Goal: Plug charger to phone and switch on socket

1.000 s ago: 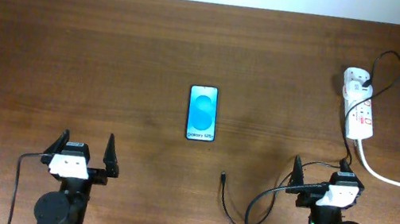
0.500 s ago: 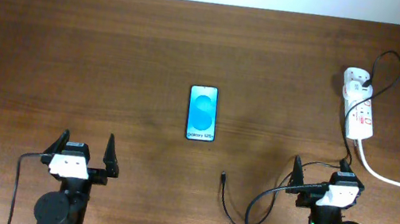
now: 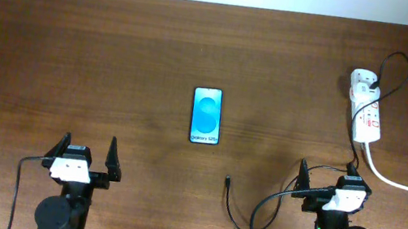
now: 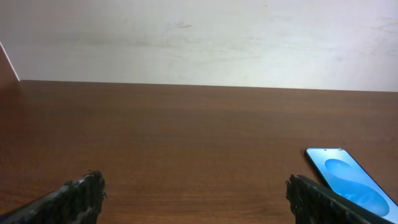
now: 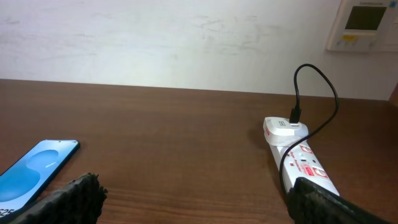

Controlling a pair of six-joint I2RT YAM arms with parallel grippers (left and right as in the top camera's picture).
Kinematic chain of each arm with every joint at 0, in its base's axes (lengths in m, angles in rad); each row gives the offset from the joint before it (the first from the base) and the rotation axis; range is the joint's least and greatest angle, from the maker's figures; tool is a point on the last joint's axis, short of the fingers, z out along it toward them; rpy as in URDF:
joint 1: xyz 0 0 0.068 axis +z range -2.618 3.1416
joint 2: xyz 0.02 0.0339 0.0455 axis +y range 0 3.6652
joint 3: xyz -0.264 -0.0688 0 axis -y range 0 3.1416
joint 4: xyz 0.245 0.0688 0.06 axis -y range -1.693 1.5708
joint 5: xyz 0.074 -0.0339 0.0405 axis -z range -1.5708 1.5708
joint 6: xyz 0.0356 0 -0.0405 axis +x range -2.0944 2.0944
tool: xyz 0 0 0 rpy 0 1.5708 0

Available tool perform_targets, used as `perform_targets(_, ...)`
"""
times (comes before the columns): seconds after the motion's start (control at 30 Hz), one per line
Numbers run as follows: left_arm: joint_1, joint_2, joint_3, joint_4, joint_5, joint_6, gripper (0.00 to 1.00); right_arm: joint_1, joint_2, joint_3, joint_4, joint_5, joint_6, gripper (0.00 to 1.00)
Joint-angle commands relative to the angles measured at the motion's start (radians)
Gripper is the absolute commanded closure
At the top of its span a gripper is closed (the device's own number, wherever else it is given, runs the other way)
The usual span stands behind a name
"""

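The phone (image 3: 205, 115) lies flat mid-table, blue screen up, black text at its near end; it also shows in the left wrist view (image 4: 348, 180) and the right wrist view (image 5: 34, 169). The charger cable (image 3: 234, 210) lies loose near the right arm, its plug tip (image 3: 228, 182) free on the table. The white socket strip (image 3: 366, 107) lies at the far right with a black plug (image 5: 295, 115) in its far end. My left gripper (image 3: 87, 153) is open and empty at the front left. My right gripper (image 3: 329, 174) is open and empty, just short of the socket.
A thick white cord (image 3: 406, 185) runs from the socket off the right edge. The thin black cable loops above the strip (image 5: 323, 93). A pale wall borders the table's far edge (image 3: 205, 1). A wall control panel (image 5: 367, 25) hangs at upper right.
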Motion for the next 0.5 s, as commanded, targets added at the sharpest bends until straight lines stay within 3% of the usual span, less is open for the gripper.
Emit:
perform_targets(0.0, 0.006, -0.006, -0.005, -0.002, 0.015, -0.01, 0.01, 0.009, -0.008, -0.005, -0.006, 0.012, 0.004, 0.01)
perform_targets(0.4, 0.006, -0.006, -0.005, -0.002, 0.019, -0.01, 0.01, 0.009, -0.008, -0.005, -0.006, 0.012, 0.004, 0.02)
perform_targets(0.47, 0.006, -0.006, -0.004, 0.016, 0.171, -0.021, 0.01, 0.009, -0.008, -0.005, -0.006, 0.012, 0.004, 0.02)
